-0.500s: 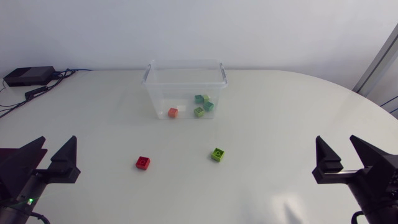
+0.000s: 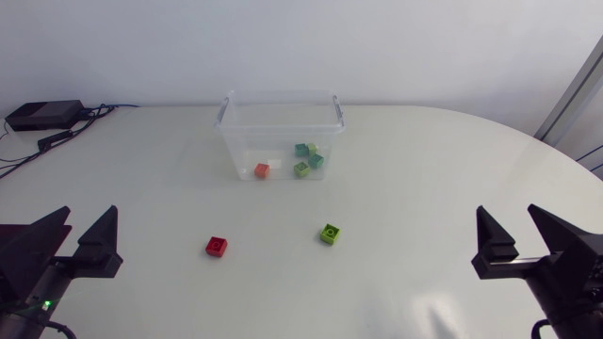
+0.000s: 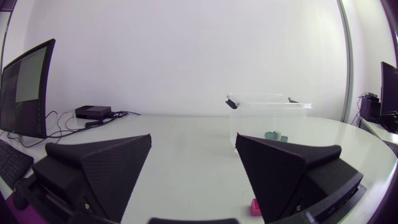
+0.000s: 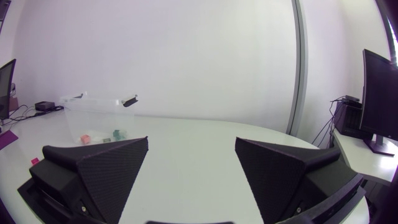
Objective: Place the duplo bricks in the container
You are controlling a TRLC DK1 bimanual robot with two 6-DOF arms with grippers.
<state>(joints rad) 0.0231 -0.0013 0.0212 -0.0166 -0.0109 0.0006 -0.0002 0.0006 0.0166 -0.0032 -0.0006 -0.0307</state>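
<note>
A clear plastic container (image 2: 280, 127) stands at the back middle of the table, with an orange-red brick (image 2: 262, 170) and several green and teal bricks (image 2: 308, 157) inside. On the table in front of it lie a red brick (image 2: 217, 247) and a lime green brick (image 2: 330, 234), apart from each other. My left gripper (image 2: 89, 217) is open at the front left, well short of the red brick. My right gripper (image 2: 508, 217) is open at the front right. The left wrist view shows the container (image 3: 268, 115) ahead and the red brick (image 3: 255, 207) beside one finger. Both grippers are empty.
A black box with cables (image 2: 42, 116) sits at the table's back left corner. The table's curved edge (image 2: 565, 155) runs along the right side. The right wrist view shows the container (image 4: 99, 112) far ahead across bare tabletop.
</note>
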